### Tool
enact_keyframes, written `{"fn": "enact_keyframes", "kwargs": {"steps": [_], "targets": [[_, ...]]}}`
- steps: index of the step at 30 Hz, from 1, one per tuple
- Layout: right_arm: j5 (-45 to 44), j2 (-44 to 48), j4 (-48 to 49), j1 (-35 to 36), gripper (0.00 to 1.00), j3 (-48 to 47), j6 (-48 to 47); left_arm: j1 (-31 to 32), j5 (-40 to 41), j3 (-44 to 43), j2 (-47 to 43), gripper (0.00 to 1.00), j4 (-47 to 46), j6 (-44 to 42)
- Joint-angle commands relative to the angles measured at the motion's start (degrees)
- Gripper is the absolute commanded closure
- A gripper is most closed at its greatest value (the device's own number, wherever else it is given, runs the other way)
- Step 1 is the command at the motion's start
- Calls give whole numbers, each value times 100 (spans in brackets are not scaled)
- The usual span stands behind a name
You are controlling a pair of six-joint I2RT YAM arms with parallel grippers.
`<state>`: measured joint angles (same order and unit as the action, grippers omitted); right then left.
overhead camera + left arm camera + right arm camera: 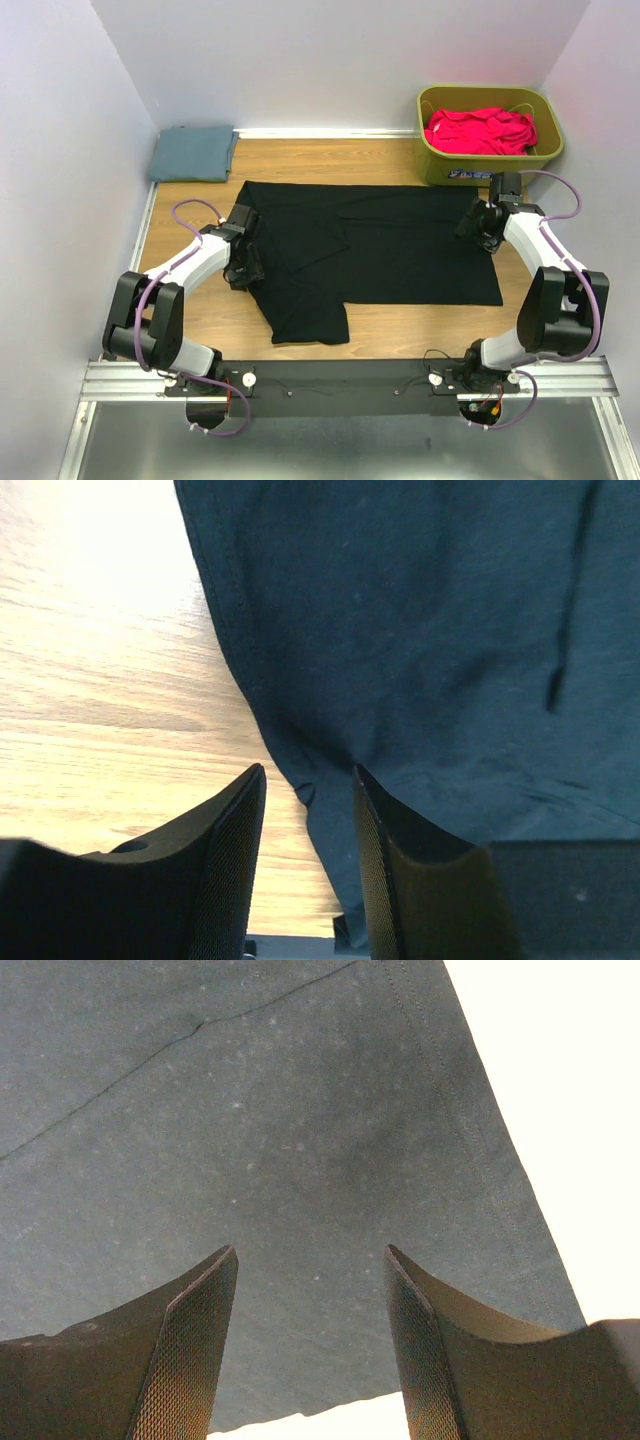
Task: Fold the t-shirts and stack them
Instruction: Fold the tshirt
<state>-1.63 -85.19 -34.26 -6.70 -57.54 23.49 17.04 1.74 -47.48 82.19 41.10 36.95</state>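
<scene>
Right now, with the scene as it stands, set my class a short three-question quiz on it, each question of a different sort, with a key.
1. True or false: the pink clothing lies in the green bin.
2. The folded blue-grey shirt lies at the table's: A) far left corner, B) far right corner, C) near edge.
3. Fill in: at the black t-shirt, the left gripper and the right gripper both have jaws that stand ____.

Key: 1 true; 2 A; 3 open.

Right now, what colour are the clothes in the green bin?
The clothes are bright pinkish-red; top external view shows them best.
</scene>
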Motion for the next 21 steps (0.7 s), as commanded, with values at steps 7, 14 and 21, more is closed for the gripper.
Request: {"fn": "enact_keyframes", "kwargs": {"steps": [7, 14, 21], "targets": [[136, 301, -81, 28, 33, 94, -72, 72, 142, 239, 323, 50, -190, 84], [284, 459, -63, 28, 33, 199, -63, 124, 187, 275, 552, 53, -226, 93], [268, 503, -63, 28, 33, 252, -20, 221, 195, 240, 579, 90, -164, 146]]}}
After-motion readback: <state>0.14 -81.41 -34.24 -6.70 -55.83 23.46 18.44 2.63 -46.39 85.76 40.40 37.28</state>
